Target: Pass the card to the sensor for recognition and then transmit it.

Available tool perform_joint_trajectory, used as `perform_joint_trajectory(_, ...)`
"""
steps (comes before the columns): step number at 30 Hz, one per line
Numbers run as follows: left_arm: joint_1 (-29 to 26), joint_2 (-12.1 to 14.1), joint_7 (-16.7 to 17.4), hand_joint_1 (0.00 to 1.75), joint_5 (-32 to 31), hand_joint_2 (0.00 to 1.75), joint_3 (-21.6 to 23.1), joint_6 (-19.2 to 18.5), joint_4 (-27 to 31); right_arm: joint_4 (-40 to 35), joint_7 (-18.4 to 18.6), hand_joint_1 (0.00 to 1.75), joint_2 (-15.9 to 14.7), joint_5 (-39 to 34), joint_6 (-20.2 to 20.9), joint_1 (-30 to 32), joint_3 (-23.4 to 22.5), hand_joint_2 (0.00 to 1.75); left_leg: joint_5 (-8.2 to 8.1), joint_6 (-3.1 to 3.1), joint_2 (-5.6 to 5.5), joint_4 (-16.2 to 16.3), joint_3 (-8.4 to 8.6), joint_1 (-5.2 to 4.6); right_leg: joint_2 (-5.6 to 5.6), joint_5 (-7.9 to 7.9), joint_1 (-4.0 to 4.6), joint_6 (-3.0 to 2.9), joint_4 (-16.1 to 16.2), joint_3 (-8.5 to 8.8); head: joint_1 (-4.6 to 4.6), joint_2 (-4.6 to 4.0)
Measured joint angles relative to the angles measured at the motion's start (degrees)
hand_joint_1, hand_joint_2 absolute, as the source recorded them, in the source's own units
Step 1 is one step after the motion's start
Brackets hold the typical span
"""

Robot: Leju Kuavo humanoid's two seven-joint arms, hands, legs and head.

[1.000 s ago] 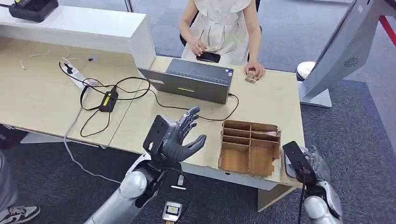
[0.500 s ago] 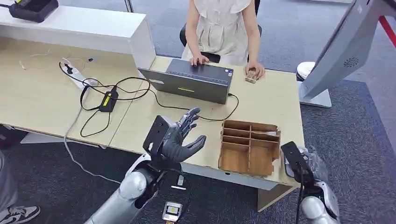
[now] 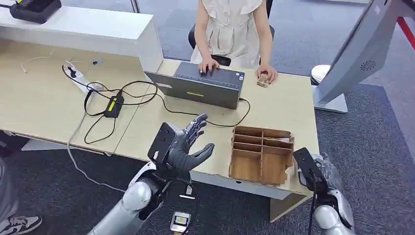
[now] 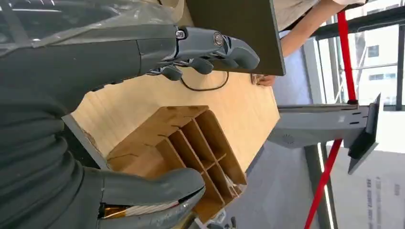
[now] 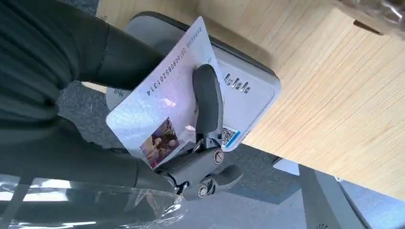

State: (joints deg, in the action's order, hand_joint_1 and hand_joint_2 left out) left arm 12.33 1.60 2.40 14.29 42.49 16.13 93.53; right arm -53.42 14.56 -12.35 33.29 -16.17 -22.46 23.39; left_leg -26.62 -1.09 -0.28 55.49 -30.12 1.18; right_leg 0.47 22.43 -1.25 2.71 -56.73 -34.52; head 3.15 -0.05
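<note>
Grey carpet surrounds a pale wooden desk. At the desk's near right corner, the card is pinched in the right robot hand, a dark finger pressing its face, and it lies over a grey sensor at the desk edge. Just beside that corner stands a brown cardboard organiser with open compartments. The left robot hand hovers over the near edge, fingers spread, holding nothing. Farther back sit a laptop and a black cable; a person sits at the far edge, one hand on the laptop.
</note>
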Motion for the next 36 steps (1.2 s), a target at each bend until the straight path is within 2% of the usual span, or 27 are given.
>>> perform_joint_trajectory(11,0.01,0.28,0.52,0.0,-0.15,1.75,0.11,-0.7,0.41,-3.46,0.52,1.75,-0.66,1.75,-0.72,0.04,-0.55,1.75,0.0,0.0,0.0,0.0,-0.01,0.0,0.0,0.0,0.0,0.0,0.0,-0.02,0.0,0.0)
perform_joint_trajectory(22,0.42,0.28,0.26,0.0,-0.5,1.75,0.28,-1.38,0.39,-15.43,1.42,1.75,-3.3,5.61,-1.75,-1.51,-4.49,1.75,0.0,0.0,0.01,0.01,0.0,-0.01,0.0,0.0,-0.01,0.0,0.0,-0.02,0.0,0.0)
perform_joint_trajectory(29,0.56,0.24,-1.07,0.0,-0.61,1.75,0.35,-1.22,0.35,-21.42,1.29,1.75,-3.98,7.14,-2.01,-1.7,-6.23,1.75,0.0,0.0,0.01,0.01,0.0,-0.01,0.01,0.0,0.0,0.0,0.0,-0.04,0.0,0.0)
perform_joint_trajectory(36,1.22,-0.7,-2.69,0.0,-0.63,1.75,0.44,-3.8,-0.85,-26.19,-0.39,1.75,-3.72,8.61,-2.78,-0.74,-6.6,1.75,0.0,0.0,0.01,0.01,-0.01,-0.01,0.01,0.0,0.0,0.0,0.0,-0.04,0.02,-0.02)
